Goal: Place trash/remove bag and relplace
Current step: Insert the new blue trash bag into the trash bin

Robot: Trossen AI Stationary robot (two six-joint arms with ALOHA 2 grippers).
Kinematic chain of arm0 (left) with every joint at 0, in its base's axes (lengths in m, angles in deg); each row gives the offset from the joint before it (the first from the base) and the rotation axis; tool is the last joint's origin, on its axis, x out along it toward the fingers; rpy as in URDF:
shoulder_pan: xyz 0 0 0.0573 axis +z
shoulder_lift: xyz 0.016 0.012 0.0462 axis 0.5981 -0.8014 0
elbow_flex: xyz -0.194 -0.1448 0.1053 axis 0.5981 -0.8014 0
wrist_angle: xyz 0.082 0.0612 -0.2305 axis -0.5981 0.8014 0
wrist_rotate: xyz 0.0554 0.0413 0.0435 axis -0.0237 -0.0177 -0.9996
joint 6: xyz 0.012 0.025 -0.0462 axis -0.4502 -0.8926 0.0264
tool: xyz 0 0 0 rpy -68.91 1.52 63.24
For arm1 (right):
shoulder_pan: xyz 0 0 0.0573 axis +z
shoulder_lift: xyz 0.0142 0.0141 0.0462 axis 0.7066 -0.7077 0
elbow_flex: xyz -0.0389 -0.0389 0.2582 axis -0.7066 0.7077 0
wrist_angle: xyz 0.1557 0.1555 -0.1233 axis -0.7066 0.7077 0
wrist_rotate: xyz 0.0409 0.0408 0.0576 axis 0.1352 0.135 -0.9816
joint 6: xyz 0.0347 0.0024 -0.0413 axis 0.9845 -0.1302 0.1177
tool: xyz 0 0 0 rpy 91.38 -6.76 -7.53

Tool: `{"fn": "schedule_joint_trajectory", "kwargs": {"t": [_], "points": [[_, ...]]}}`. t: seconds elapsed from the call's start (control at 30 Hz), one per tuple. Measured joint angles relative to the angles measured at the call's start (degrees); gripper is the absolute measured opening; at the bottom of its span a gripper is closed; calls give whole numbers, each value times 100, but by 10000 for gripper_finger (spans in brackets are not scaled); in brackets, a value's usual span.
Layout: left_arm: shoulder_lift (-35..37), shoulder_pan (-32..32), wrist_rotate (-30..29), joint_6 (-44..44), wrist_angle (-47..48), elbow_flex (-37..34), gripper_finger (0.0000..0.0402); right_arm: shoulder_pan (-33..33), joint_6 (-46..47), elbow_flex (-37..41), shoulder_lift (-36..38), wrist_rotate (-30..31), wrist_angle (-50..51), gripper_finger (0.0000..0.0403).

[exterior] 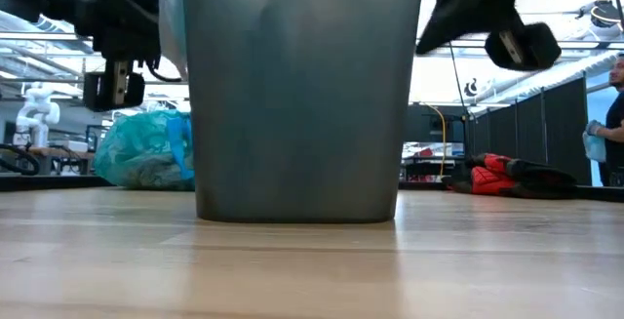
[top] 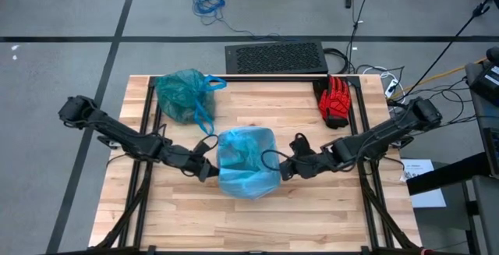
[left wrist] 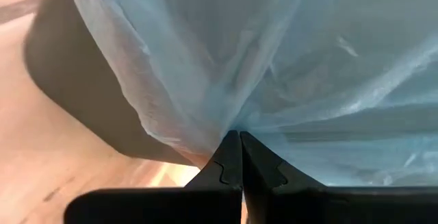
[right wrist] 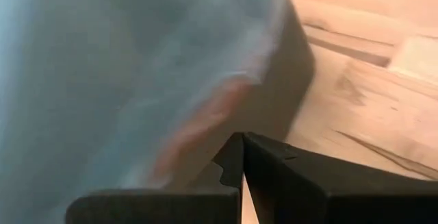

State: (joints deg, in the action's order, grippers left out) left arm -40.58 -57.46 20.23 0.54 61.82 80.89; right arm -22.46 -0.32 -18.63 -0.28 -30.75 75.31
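Both pincers shut at the rim of the lined bin, one on each side.

The left pincer (top: pixel 209 171) is closed, with a fold of the pale blue liner (top: pixel 248 161) pinched between its tips at the bin's left edge. The right pincer (top: pixel 285 169) is closed at the bin's right edge; whether it holds plastic I cannot tell. The bin (exterior: pixel 297 95) stands upright between the 2. The tied teal-green bag (top: pixel 184 95) sits on the tabletop (top: pixel 327 216) behind the bin, toward its left, nearer the left arm.
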Motion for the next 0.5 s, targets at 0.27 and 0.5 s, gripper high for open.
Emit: {"fn": "schedule_joint_trajectory", "kwargs": {"t": [0.27, 0.5], "points": [[-96, 159, 21, -9, 15, 0, 0, 115, -88, -4, 251, -131, 572, 0], [-92, 160, 26, -59, 23, 0, 0, 1162, -1370, -576, 539, 1197, 679, 0]]}}
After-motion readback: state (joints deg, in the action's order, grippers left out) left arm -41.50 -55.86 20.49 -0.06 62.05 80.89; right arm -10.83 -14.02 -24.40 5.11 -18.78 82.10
